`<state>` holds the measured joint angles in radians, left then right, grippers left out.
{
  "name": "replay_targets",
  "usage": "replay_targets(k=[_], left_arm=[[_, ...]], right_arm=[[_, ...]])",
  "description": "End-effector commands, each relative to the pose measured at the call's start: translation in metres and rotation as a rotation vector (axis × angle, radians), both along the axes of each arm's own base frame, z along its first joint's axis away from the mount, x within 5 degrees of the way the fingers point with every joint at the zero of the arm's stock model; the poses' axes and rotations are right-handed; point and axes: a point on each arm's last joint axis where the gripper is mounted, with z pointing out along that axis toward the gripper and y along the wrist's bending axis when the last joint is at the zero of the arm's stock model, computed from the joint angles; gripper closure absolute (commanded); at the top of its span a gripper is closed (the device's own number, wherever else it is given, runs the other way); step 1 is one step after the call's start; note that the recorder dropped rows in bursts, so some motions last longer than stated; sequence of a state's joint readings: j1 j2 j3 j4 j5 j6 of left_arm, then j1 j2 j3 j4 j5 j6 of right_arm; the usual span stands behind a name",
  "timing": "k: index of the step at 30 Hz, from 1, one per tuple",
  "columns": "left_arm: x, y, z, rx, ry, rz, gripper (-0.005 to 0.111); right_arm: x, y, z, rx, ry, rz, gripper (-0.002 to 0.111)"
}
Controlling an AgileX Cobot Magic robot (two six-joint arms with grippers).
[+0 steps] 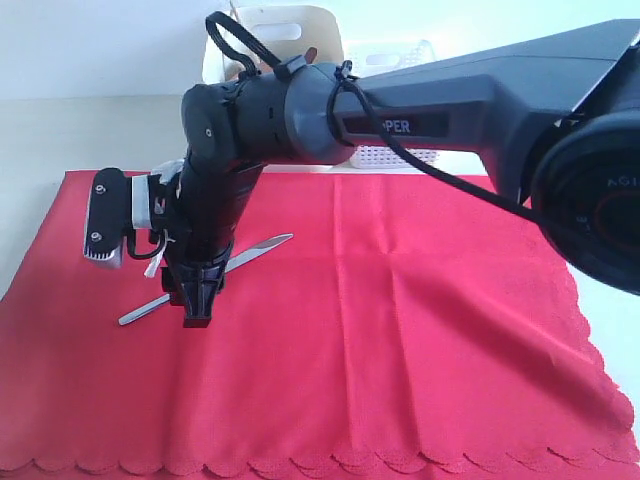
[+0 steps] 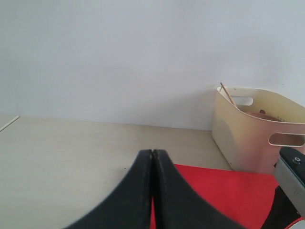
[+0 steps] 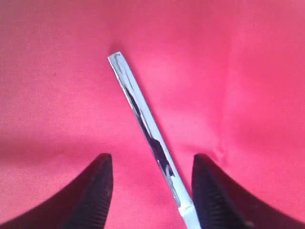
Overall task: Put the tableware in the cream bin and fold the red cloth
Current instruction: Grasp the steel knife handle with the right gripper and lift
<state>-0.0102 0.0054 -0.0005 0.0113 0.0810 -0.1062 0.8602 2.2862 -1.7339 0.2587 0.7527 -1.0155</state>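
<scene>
The red cloth (image 1: pixel 400 330) lies spread flat over the table. A silver table knife (image 1: pixel 258 248) rests on its left part. My right gripper (image 1: pixel 197 318) points straight down over the knife's middle. In the right wrist view the right gripper (image 3: pixel 152 158) is open, one finger on each side of the knife (image 3: pixel 143 114), and neither finger touches it. The cream bin (image 1: pixel 285 30) stands behind the cloth's far edge. My left gripper (image 2: pixel 153 151) is shut and empty, hovering near the cloth's (image 2: pixel 228 191) corner. It faces the back wall, left of the cream bin (image 2: pixel 248 138), where a chopstick (image 2: pixel 228 94) sticks out.
A white lattice basket (image 1: pixel 400 155) stands to the right of the cream bin, partly hidden by my right arm (image 1: pixel 450 110). Bare pale tabletop (image 2: pixel 71 152) lies beyond the cloth's left side. The cloth's scalloped front edge (image 1: pixel 330 465) runs along the near side.
</scene>
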Motion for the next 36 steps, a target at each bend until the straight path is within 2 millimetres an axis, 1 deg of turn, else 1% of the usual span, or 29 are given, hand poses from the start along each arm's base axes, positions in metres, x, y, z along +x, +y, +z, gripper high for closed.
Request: replay_targets(k=[1,3,4,6,8,9,10,12,13,16,17,30,34,36], left_arm=[[0.000,0.000,0.000,-0.004,-0.006,-0.002,0.104],[0.000,0.000,0.000,-0.004,-0.006,-0.002,0.104],[0.000,0.000,0.000,-0.004,-0.006,-0.002,0.104],[0.000,0.000,0.000,-0.004,-0.006,-0.002,0.104],[0.000,0.000,0.000,-0.004,-0.006,-0.002,0.104],[0.000,0.000,0.000,-0.004,-0.006,-0.002,0.104],[0.000,0.000,0.000,-0.004,-0.006,-0.002,0.104],[0.000,0.000,0.000,-0.004,-0.006,-0.002,0.104],[0.000,0.000,0.000,-0.004,-0.006,-0.002,0.104],[0.000,0.000,0.000,-0.004,-0.006,-0.002,0.104],[0.000,0.000,0.000,-0.004,-0.006,-0.002,0.104],[0.000,0.000,0.000,-0.004,-0.006,-0.002,0.104],[0.000,0.000,0.000,-0.004,-0.006,-0.002,0.104],[0.000,0.000,0.000,-0.004,-0.006,-0.002,0.104]], right_arm=[[0.004,0.003,0.001,0.021,-0.033,-0.004,0.058],[0.006,0.005,-0.008,0.016,-0.026,-0.013,0.058],[0.010,0.005,-0.016,0.010,-0.013,-0.036,0.058],[0.012,0.005,-0.028,-0.019,0.027,-0.046,0.058],[0.011,0.003,-0.035,-0.058,0.067,-0.036,0.060],[0.010,0.002,-0.037,-0.071,0.081,-0.033,0.064],[0.009,0.001,-0.038,-0.080,0.097,-0.032,0.070],[0.008,0.001,-0.039,-0.090,0.107,-0.029,0.084],[0.007,0.000,-0.039,-0.092,0.109,-0.028,0.093],[0.007,0.000,-0.039,-0.099,0.116,-0.026,0.106],[0.006,0.000,-0.039,-0.100,0.118,-0.025,0.108],[0.004,-0.003,-0.040,-0.131,0.143,-0.014,0.108],[0.004,-0.004,-0.030,-0.129,0.133,-0.008,0.108],[0.004,-0.004,-0.019,-0.116,0.120,-0.006,0.108]])
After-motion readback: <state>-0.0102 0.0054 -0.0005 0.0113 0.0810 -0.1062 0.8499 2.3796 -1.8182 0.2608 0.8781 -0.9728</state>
